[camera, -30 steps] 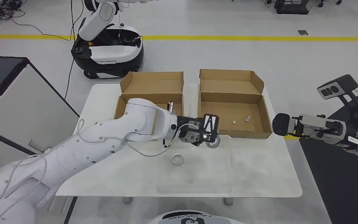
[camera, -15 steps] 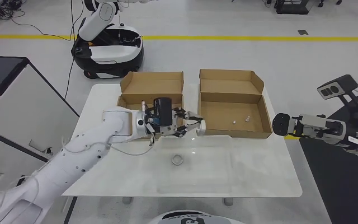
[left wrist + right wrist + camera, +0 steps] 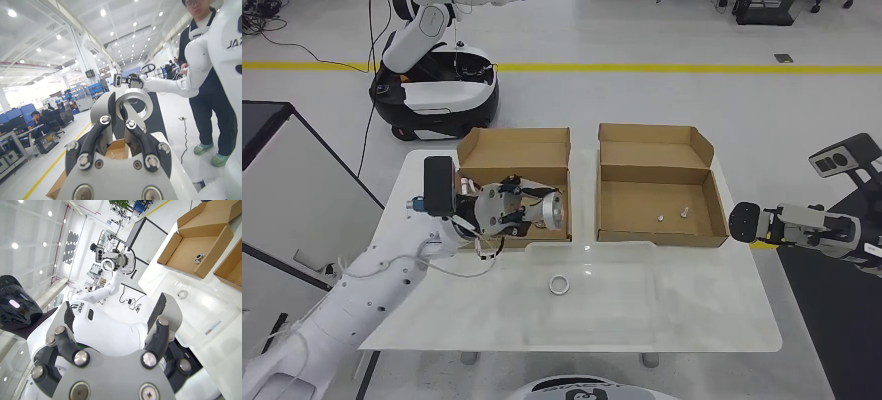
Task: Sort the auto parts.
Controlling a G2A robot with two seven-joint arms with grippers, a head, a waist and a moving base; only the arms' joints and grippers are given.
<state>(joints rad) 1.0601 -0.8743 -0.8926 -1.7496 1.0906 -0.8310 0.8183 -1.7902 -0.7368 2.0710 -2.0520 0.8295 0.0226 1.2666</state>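
Metal ring (image 3: 146, 106) clamped by its wall in L gripper (image 3: 117, 109), one finger in bore, one outside, held above L box (image 3: 514, 150) near its inner wall; R gripper (image 3: 115, 302) spread, empty, well apart; risk: thin one-sided grip slips, part drops outside box.

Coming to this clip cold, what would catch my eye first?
First, the left claw shut on a big metal ring, held over the left cardboard box. Next, a small ring lying alone in the clear tray in front of the boxes. The right claw is open, out past the table's right edge.
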